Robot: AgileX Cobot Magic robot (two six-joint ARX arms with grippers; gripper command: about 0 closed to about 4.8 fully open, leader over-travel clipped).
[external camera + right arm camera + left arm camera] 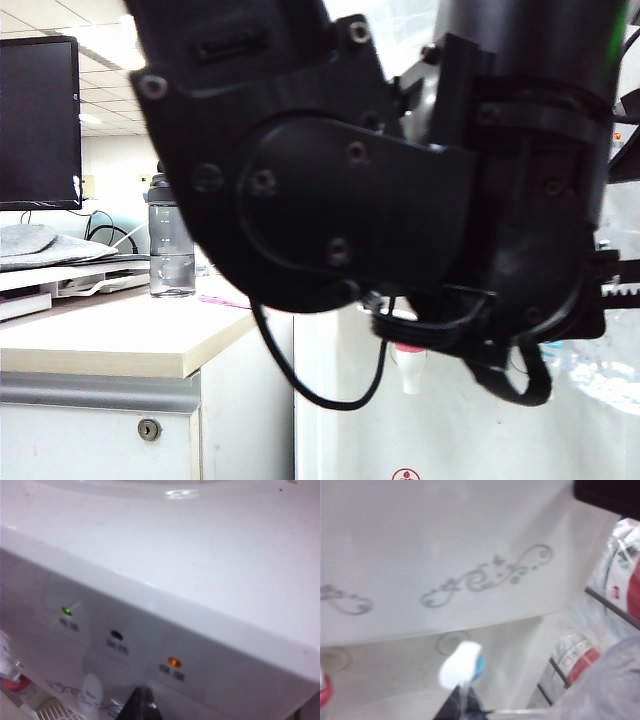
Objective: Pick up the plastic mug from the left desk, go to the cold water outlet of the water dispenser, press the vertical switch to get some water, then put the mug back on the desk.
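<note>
In the left wrist view my left gripper (461,707) is shut on a thin clear strip of the plastic mug (605,690), whose blurred clear wall fills the corner beside it. Just beyond the dark fingertips is the cold water outlet (476,666) with its blue collar and the stubby white vertical switch (457,670). The water dispenser (445,540) fills that view with its grey scrolls. My right gripper (142,705) is shut and empty, hanging over the dispenser's top edge (200,580) by the indicator lights. The left desk (110,335) shows in the exterior view.
Black arm housings (340,170) block most of the exterior view. A smoky-grey bottle (170,240) and a monitor (38,120) stand on the desk. The red-collared tap (408,362) lies beside the blue one. Wrapped packs on a rack (620,580) stand beside the dispenser.
</note>
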